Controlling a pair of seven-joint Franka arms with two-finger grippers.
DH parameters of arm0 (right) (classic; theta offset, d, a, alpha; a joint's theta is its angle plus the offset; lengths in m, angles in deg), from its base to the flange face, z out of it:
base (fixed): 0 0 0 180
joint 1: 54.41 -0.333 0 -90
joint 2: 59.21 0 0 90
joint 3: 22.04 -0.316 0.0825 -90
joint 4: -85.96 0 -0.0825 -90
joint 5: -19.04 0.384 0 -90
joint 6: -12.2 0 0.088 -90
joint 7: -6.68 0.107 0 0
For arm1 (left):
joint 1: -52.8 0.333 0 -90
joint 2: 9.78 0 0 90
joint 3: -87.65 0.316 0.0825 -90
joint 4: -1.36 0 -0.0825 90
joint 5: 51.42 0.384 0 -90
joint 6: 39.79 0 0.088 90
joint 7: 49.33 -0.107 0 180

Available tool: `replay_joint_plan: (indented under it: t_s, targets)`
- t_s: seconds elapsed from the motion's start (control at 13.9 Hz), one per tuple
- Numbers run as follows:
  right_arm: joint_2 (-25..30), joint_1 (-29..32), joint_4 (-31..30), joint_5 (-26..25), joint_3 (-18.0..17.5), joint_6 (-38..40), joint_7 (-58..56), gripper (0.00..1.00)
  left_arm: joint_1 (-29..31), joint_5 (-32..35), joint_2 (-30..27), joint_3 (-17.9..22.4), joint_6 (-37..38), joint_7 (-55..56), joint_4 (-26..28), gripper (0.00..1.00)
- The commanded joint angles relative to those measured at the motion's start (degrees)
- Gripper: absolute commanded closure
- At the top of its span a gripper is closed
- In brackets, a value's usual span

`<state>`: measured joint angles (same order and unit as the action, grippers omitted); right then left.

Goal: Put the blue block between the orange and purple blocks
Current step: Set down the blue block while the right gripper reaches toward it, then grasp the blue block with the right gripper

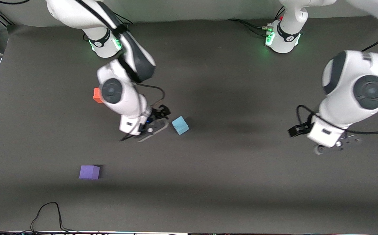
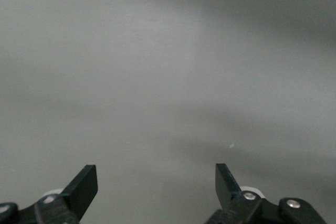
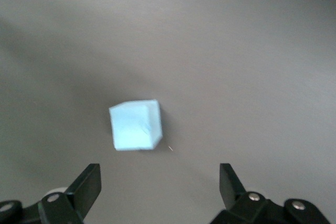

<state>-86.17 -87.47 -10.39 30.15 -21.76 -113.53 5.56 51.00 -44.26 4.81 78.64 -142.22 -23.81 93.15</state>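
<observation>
Dark tabletop (image 1: 241,182), left end effector (image 2: 156,192) released, moving over bare tabletop at its end, right end effector (image 3: 160,190) released, well above blue block (image 1: 180,125), purple block (image 1: 89,172) nearest the camera, orange block (image 1: 96,95) partly hidden by right arm.

Dark grey matte table (image 1: 228,182), black cable (image 1: 47,215) looping at its edge nearest the front camera

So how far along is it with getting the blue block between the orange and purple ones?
Nothing is placed yet. The blue block sits on the table, ungrasped. The right gripper is open above it, lining up. The orange block and purple block await it. The left gripper is moving, open.
</observation>
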Motion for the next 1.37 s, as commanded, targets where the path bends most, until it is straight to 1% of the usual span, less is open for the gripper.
replay_joint_plan:
  t_s: [0.0, 0.07, 0.14, 0.29, 0.36, 0.5, 0.58, 0.65, 0.79, 0.87, 1.15, 1.23, 1.3]
  targets:
    - [-5.4, -2.3, 2.0, 1.2, 0.8, -5.2, 0.9, 0.0, -0.2, -1.0, -8.2, 4.1, 1.4, -6.3, 6.3, 0.0]
    - [-7.0, -3.2, 2.0, 1.2, 0.8, -7.4, 2.5, 0.0, -3.5, -1.6, -9.7, 8.7, 1.4, -8.7, 7.3, 0.0]
    - [-8.5, -4.6, 2.0, 1.2, 0.8, -9.3, 4.4, 0.0, -5.7, -3.4, -11.6, 12.9, 1.4, -11.2, 8.5, 0.0]
    - [-10.8, -7.4, 1.8, 1.0, 1.0, -13.1, 7.3, 0.0, -7.9, -5.7, -15.3, 17.2, 2.1, -15.8, 10.9, 0.0]
    - [-11.8, -7.9, 1.7, 1.0, 1.2, -14.6, 7.6, 0.0, -9.3, -5.4, -15.6, 18.3, 3.5, -16.2, 10.3, 0.0]
    - [-13.4, -8.1, 1.5, 0.8, 1.3, -17.0, 7.4, 0.0, -8.6, -4.9, -15.1, 17.7, 4.6, -16.4, 8.2, 0.0]
    - [-13.8, -8.0, 1.5, -0.3, 1.3, -17.2, 7.4, 0.0, -7.5, -5.0, -14.9, 16.8, 4.9, -16.6, 8.1, 0.0]
    - [-13.8, -7.7, 1.4, -1.6, 1.4, -17.2, 7.4, 0.0, -5.6, -4.9, -14.8, 14.4, 4.9, -16.6, 7.9, 0.0]
    - [-13.9, -7.4, 0.9, -2.1, 1.4, -17.2, 7.5, 0.0, 1.8, -4.9, -14.6, 7.5, 5.0, -16.6, 7.6, 0.0]
    - [-13.9, -7.5, 0.6, -2.1, 1.4, -17.2, 7.6, 0.0, 3.8, -4.9, -14.6, 5.5, 4.9, -16.6, 7.6, 0.0]
    - [-14.6, -7.6, 0.4, -2.1, 1.4, -17.2, 9.1, 0.0, 3.8, -5.0, -14.2, 5.5, 4.6, -16.2, 7.4, 0.0]
    - [-14.7, -7.9, 0.4, -2.1, 1.4, -17.2, 9.4, 0.07, 4.1, -5.0, -14.2, 5.5, 4.6, -16.4, 7.3, 0.0]
    - [-14.7, -7.9, 0.4, -2.1, 1.4, -17.1, 9.3, 0.3, 4.2, -5.0, -14.2, 5.6, 4.9, -16.5, 7.3, 0.0]
